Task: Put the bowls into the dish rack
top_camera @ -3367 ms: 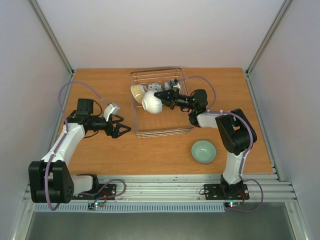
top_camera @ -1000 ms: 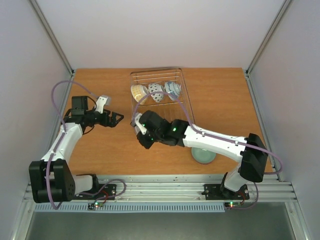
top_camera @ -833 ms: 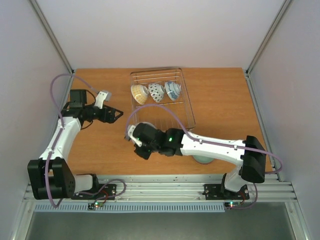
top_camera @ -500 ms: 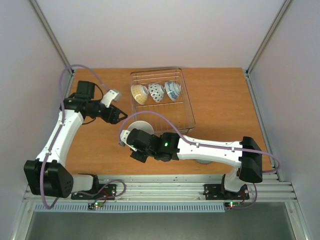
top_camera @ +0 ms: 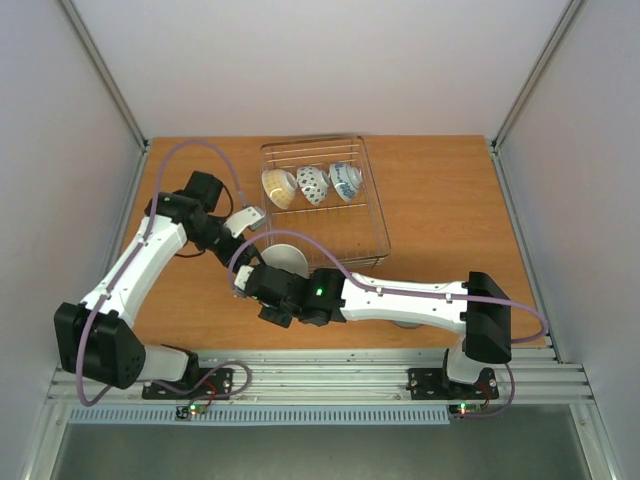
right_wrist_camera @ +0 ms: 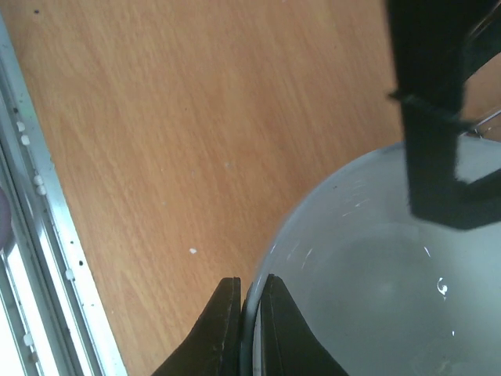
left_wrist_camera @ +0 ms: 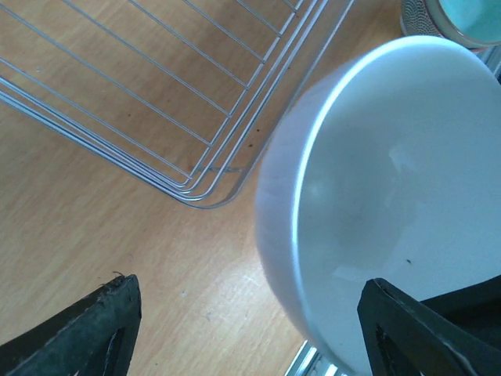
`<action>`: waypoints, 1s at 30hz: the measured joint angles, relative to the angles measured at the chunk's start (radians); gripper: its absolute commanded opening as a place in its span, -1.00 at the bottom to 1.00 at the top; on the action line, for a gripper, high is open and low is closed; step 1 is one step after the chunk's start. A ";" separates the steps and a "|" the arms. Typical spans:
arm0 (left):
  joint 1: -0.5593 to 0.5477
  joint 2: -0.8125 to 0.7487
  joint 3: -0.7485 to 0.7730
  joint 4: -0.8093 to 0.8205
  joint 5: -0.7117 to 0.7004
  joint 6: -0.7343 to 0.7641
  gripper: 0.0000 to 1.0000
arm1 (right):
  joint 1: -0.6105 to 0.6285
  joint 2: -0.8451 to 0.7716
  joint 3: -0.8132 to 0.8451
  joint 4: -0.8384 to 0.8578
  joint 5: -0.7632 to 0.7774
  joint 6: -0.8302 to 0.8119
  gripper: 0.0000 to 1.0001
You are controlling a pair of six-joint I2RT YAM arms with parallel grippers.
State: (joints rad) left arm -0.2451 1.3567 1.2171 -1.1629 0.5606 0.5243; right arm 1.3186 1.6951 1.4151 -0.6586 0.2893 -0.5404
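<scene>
White bowl [top_camera: 287, 257] is pinched at its rim by the right gripper [right_wrist_camera: 245, 309]. Beside it the left gripper [left_wrist_camera: 246, 286] gapes wide, empty.

Overhead view, wrist cameras sharing white bowl [left_wrist_camera: 391, 196]

- Five bowls: cream bowl [top_camera: 277, 186], dotted bowl [top_camera: 312, 184], blue-and-white bowl [top_camera: 346, 181], plain white bowl [top_camera: 287, 257], pale green bowl [left_wrist_camera: 470, 12].
- Three of them inside the rack, two outside.
- One dish rack [top_camera: 340, 232].
- Two grippers: left gripper [left_wrist_camera: 244, 282], right gripper [right_wrist_camera: 249, 305].
- One wooden table [top_camera: 450, 200].
</scene>
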 measured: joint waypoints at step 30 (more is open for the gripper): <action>-0.143 -0.008 -0.092 0.123 -0.116 -0.206 -0.99 | 0.021 0.042 -0.012 0.114 0.065 0.000 -0.29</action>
State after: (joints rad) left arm -0.3878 1.3483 1.1248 -1.0397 0.4450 0.3183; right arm 1.3396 1.7374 1.4033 -0.5449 0.3542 -0.5407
